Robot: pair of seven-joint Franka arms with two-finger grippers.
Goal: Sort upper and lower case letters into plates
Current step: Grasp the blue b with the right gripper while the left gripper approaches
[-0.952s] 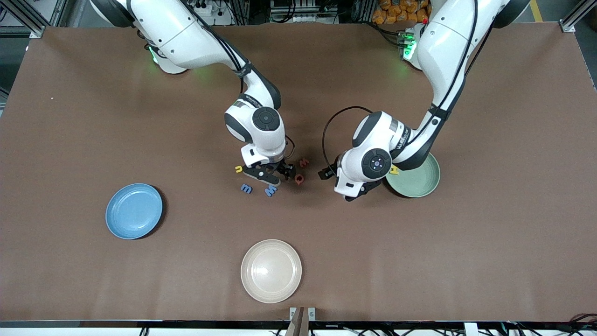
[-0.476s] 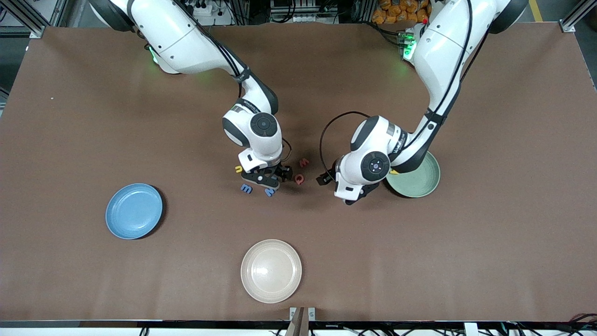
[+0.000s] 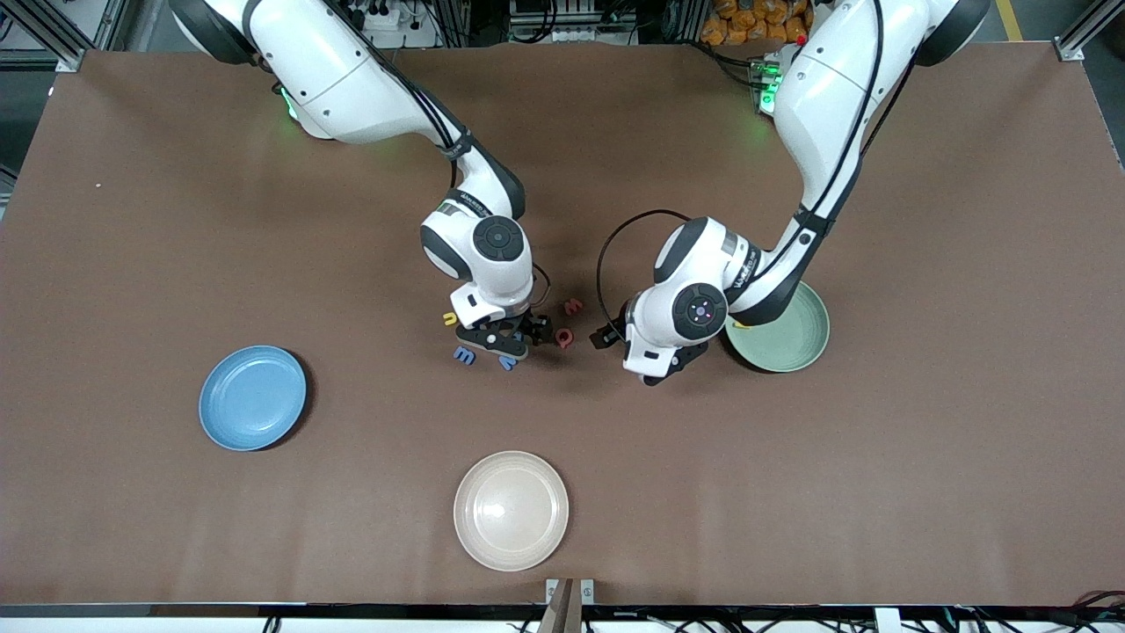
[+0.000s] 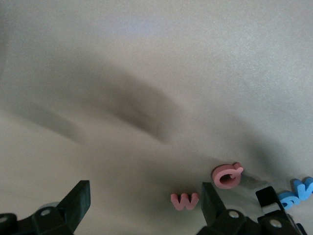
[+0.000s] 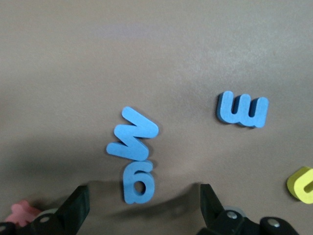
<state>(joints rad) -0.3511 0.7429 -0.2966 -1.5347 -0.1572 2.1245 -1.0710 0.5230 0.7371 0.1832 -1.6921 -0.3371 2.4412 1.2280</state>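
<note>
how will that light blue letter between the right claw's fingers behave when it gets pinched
The light blue letter looks like thick foam, so probably light and slightly squashy. It lies flat, so it is unlikely to roll. It touches another blue letter, which may shift. The right claw is open around it.

Cream plate (image 3: 511, 511) on the brown table (image 3: 923, 457).
It rests empty and upright, nearer the front camera than my pincers, well apart from both, by the table's edge there.
</note>
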